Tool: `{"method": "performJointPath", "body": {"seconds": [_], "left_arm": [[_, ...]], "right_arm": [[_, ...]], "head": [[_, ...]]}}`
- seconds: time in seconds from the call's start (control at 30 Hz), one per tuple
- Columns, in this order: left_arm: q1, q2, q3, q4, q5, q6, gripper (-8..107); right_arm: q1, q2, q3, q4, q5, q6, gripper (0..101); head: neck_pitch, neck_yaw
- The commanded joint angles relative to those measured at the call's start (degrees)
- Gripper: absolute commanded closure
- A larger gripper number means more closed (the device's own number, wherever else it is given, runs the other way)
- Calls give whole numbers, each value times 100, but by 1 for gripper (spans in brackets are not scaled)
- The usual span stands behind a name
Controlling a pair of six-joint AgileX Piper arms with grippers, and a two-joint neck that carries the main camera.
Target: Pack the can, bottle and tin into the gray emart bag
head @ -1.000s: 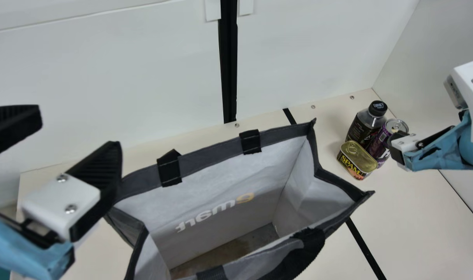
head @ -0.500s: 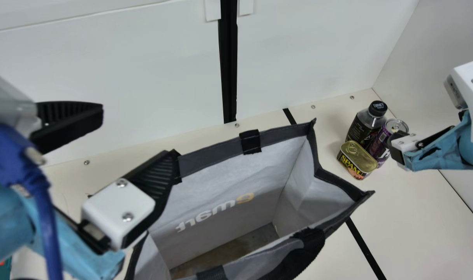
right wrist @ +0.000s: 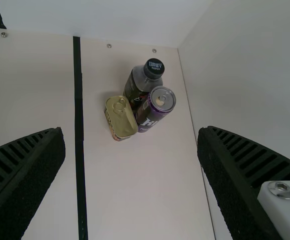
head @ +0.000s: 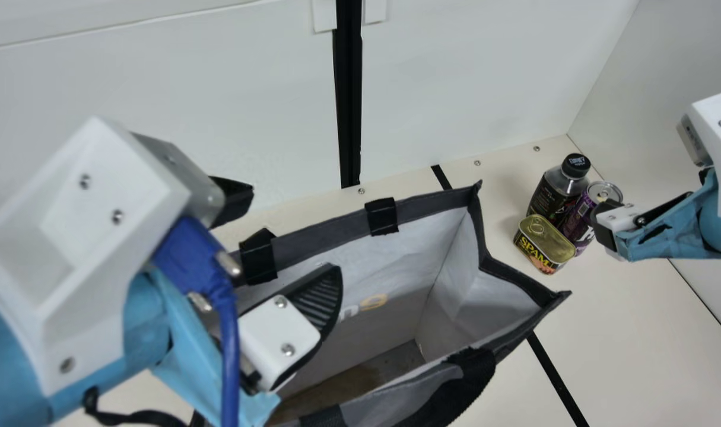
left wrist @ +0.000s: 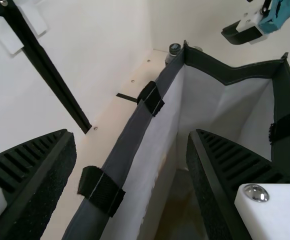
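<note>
Straddling the bag's rim [head: 330, 232], left arm [head: 140, 320] slanting, fingers [head: 321, 299] spread (nice and wide)

Gray bag [left wrist: 126, 145], left gripper [head: 296, 231] spread wide

My left arm [head: 19, 362] wears a white shell [head: 87, 201] dotted with screws [head: 117, 216], light-blue wrapping [head: 185, 370] and a blue cable [head: 230, 356]; its fingers [head: 321, 299] are black and ribbed.

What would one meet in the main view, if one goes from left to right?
Left gripper, right black strap on the gray bag's far rim, tin, right gripper. Bottle and can overlap their neighbors, so I leave them out.
</note>
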Motion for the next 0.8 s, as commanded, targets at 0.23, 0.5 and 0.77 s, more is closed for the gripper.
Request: {"method": "performJointPath", "body": {"seconds": [0.23,0.5,0.77], "left_arm": [[16,309,-145,-109,4,199,9],[110,616,-301,-84,4,371,9],[264,868,-336,-136,4,460,9]], "right_arm": [[0,0,0,0,0,0,10],[0,0,0,0,0,0,10],[0,0,0,0,0,0,10]], "head": [[-130,-5],[-130,-5],[-130,-5]]}}
